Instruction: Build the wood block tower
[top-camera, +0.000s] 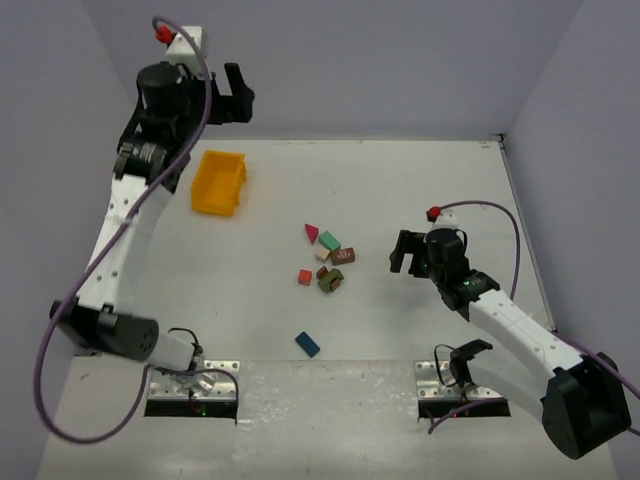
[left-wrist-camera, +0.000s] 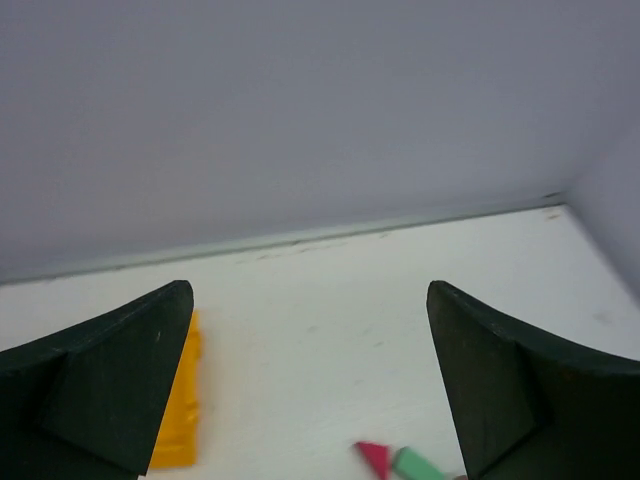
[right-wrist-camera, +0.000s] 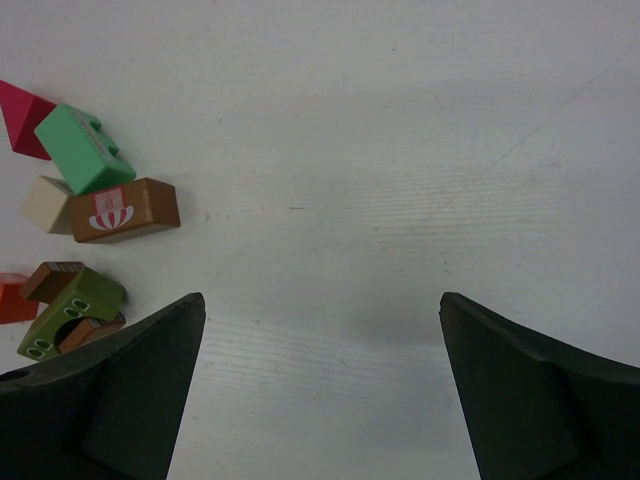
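While left end effector (left-wrist-camera: 308, 292) and right end effector (right-wrist-camera: 322, 300) gape wide, empty, wood blocks (top-camera: 326, 262) look light, rigid, slick; pinch brown brick (right-wrist-camera: 125, 210) across its flat long sides.

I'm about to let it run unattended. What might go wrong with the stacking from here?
1. The blocks lie bunched and touching, so the open right end effector may knock neighbours when it grabs one.
2. The blue block sits alone, well apart from the rest, so it may get missed or dropped on the longer carry.
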